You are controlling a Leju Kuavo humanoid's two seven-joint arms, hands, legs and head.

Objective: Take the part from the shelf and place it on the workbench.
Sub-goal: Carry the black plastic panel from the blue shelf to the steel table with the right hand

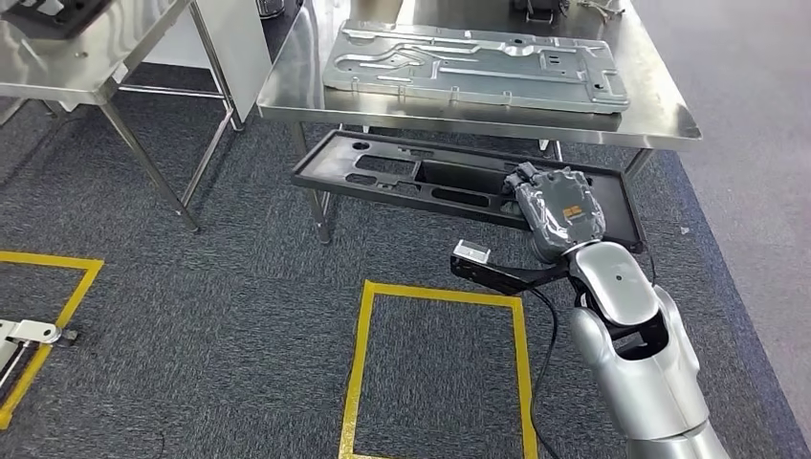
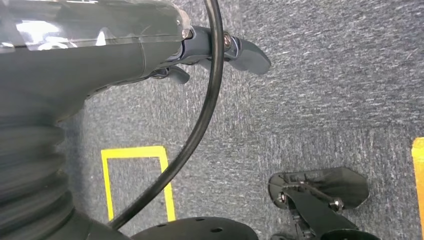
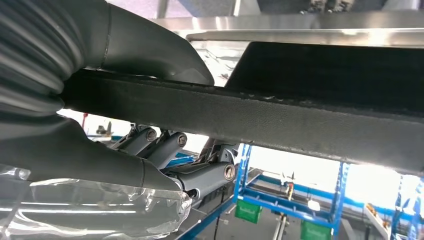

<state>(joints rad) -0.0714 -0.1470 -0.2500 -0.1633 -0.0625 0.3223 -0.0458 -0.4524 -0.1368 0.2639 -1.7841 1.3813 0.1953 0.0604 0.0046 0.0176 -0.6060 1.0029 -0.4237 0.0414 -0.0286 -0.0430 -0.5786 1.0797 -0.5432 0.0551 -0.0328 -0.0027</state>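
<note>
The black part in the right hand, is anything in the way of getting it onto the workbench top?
Yes. The black part sits in front of the workbench edge, and a grey metal panel already covers much of the top.

A factory-style workshop: stainless steel workbenches (image 1: 660,115) stand on grey carpet marked with yellow tape squares (image 1: 363,363), a stamped metal panel (image 1: 478,65) lies on one, and blue racking (image 3: 300,200) stands beyond.

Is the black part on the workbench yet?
No. The right hand grips the black part in the air, in front of the workbench.
</note>
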